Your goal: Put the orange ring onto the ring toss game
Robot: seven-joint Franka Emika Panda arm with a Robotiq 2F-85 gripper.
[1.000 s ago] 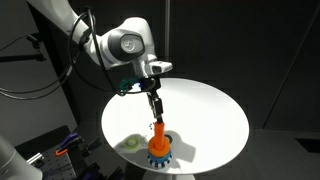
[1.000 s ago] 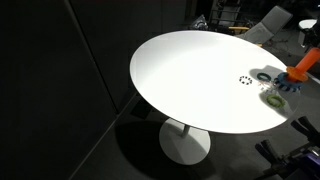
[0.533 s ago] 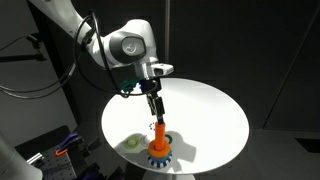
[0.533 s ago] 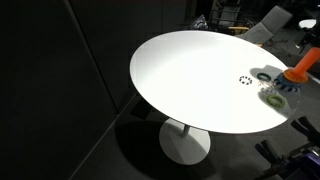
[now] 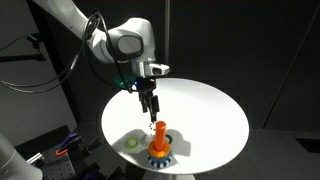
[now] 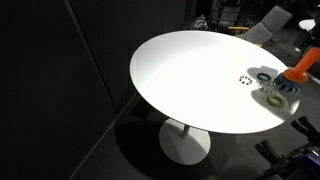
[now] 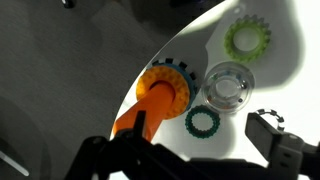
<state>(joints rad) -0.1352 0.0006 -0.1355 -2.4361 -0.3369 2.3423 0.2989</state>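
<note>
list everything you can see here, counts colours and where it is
table: 1, white, round, on a pedestal foot, dark surroundings
ring toss game: 1, orange peg on a blue toothed base, near the table edge
orange ring: 1, orange, appears to lie around the peg on the blue base
yellow-green toothed ring: 1, flat on the table, apart from the base
dark green toothed ring: 1, small, flat on the table beside the base
clear round piece: 1, see-through, between the two green rings
arm: 1, white and grey, reaching over the table
gripper: 1, dark, above the peg, fingers apart, holding nothing
</note>
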